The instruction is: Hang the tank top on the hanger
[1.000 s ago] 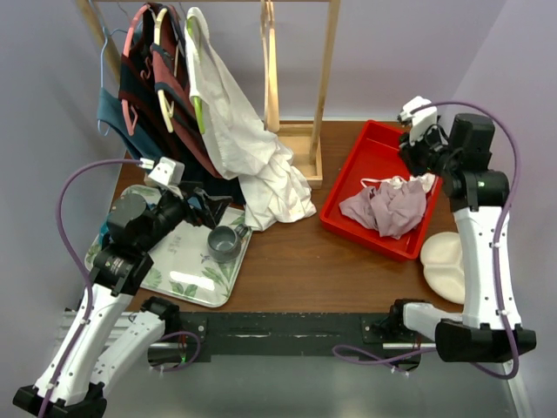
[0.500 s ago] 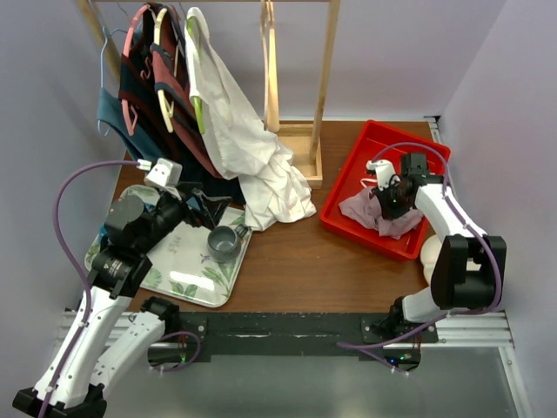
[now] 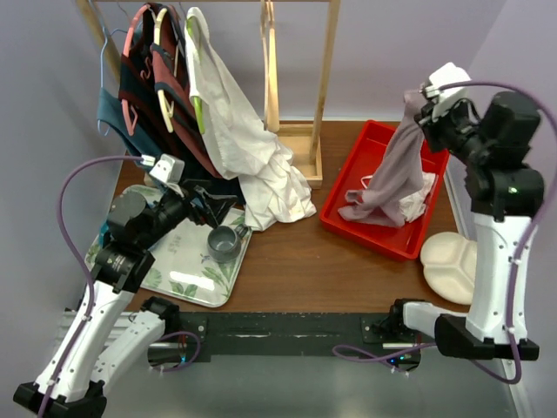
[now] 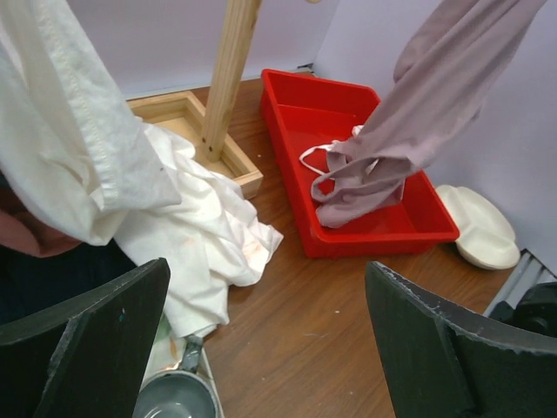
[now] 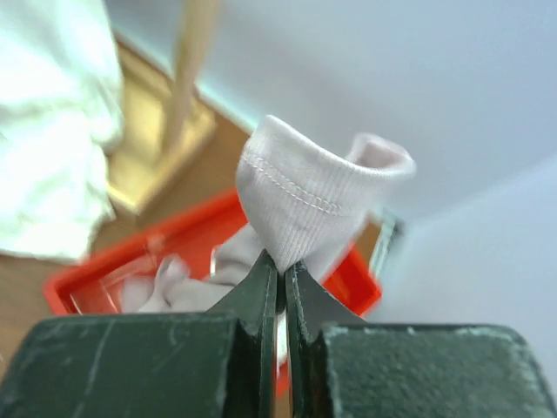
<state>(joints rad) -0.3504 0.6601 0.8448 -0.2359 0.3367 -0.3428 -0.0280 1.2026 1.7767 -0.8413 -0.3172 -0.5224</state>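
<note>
Pinching tank top (image 3: 396, 165) w/ right end effector (image 5: 280, 268) above bin (image 4: 305, 113).

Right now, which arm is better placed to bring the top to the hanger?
Right. The right jaws are shut on the top, held up over the bin. The left jaws are open and empty by the tray.

No writing, label, brand, number or sign can be read in any view. The tray (image 3: 187, 261) on the desk (image 3: 287, 261) has a leaf print. The red bin (image 3: 367, 235), the tank top (image 3: 396, 165) and the white shirt (image 4: 87, 157) show plain surfaces without legible marks.
</note>
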